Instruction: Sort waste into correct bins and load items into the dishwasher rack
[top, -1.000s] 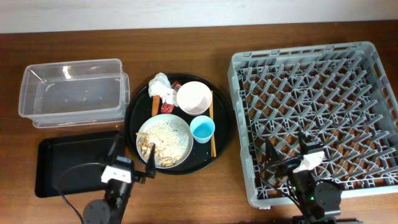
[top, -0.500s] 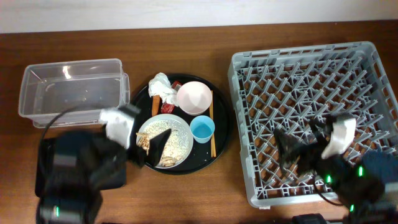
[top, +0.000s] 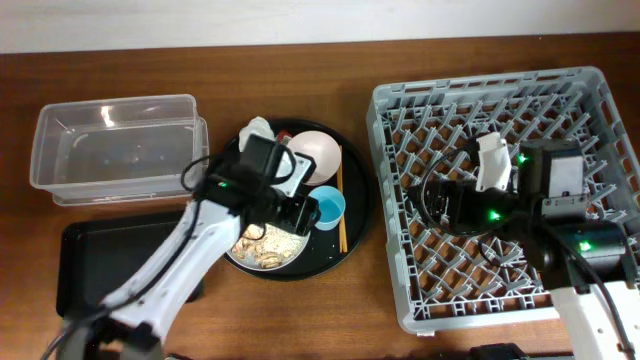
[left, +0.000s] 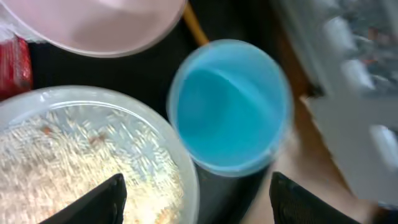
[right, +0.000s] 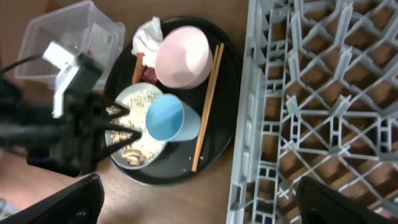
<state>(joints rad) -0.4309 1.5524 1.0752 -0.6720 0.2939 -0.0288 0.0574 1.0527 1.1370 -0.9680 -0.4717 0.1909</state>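
The light-blue cup stands upright on the round black tray, between the white bowl and the chopsticks. My left gripper is open and empty, hovering over the right edge of the plate of rice, just beside the cup; its fingers straddle the plate rim. The napkin and a red packet lie at the tray's back. My right gripper is open and empty above the left part of the grey rack.
The clear tub stands at the back left, the shallow black tray in front of it. In the right wrist view the orange-brown stick lies left of the bowl. The rack holds nothing.
Both arms have moved in from the table's front edge. The left arm reached forward over the plate to the cup. The right arm moved up over the rack.
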